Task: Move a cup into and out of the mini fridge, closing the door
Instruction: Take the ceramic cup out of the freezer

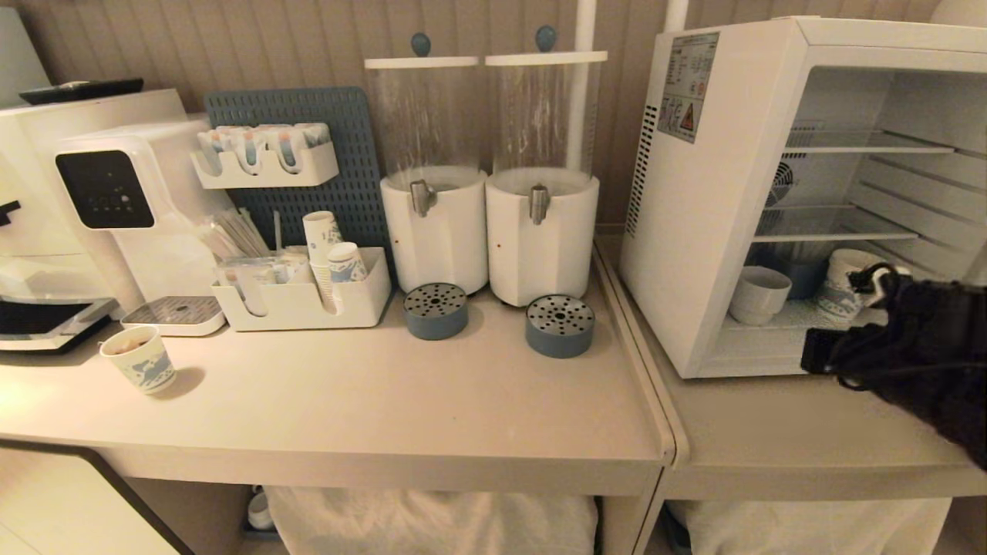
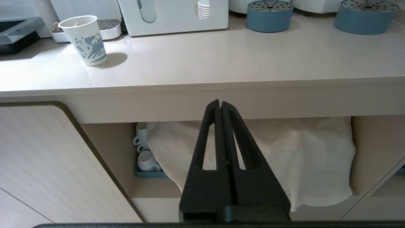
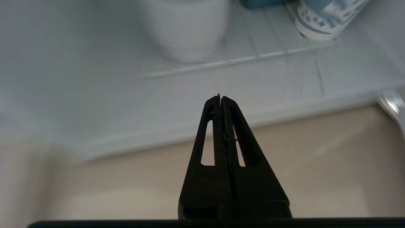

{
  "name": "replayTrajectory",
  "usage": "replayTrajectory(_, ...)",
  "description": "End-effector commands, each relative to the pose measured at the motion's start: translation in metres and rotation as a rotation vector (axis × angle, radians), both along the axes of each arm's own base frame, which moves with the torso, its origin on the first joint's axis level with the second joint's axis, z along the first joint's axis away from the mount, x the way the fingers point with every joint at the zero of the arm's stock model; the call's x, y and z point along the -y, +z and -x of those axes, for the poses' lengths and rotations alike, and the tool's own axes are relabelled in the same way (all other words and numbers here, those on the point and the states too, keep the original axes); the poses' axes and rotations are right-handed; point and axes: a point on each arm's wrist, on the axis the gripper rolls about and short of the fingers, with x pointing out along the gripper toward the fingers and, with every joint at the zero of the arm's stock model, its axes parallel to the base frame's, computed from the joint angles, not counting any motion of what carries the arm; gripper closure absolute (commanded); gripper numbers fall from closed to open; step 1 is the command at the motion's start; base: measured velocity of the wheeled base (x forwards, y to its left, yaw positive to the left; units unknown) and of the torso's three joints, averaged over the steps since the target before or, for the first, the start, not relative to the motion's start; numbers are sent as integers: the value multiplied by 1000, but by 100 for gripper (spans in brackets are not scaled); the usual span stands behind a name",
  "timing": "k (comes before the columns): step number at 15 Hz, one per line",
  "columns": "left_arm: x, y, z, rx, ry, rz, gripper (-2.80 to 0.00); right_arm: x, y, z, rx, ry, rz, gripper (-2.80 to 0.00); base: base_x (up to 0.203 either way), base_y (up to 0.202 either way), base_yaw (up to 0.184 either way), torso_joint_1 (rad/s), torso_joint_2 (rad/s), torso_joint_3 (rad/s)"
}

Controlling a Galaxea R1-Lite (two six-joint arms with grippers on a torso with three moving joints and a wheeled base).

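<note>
A white boxy mini fridge (image 1: pixel 713 231) is standing open on a pale, smooth table (image 1: pixel 463 401), its wire shelves showing. On its bottom shelf a small squat white cup (image 1: pixel 759 294) is sitting near the front left, with a blue-printed paper cup (image 1: pixel 840 289) further right and a dark blue bowl-like shape behind them, too dim to identify. The right gripper (image 3: pixel 220 98) is hanging just in front of the fridge's lower edge, its black triangular jaws pressed together and holding nothing. The left gripper (image 2: pixel 220 104) is resting low before the table's front edge, jaws likewise closed and empty. To the left, two cylindrical clear-topped drink dispensers (image 1: pixel 486 177) are standing over round perforated blue drip trays (image 1: pixel 560 325). A white organizer tray (image 1: pixel 304 297) is holding stacked paper cups and packets. Another printed paper cup (image 1: pixel 139 360) is standing alone near the table's left end.
</note>
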Motion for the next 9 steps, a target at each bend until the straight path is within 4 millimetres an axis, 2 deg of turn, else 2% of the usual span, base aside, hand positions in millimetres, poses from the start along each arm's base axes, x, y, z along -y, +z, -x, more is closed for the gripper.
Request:
replayTrajectory(1, 0, 0, 0, 0, 0, -1, 0, 11, -62, -24, 85, -25, 95, -280, 0, 0, 0, 0, 0, 0)
replayTrajectory(3, 0, 0, 0, 0, 1, 5, 0, 16, -66, -23, 117, -44, 150, -280, 0, 0, 0, 0, 0, 0)
replayTrajectory(5, 0, 0, 0, 0, 1, 5, 0, 17, -58, -18, 136, -25, 131, -280, 0, 0, 0, 0, 0, 0)
replayTrajectory(9, 0, 0, 0, 0, 1, 5, 0, 14, -27, -7, 175, 27, 25, -280, 0, 0, 0, 0, 0, 0)
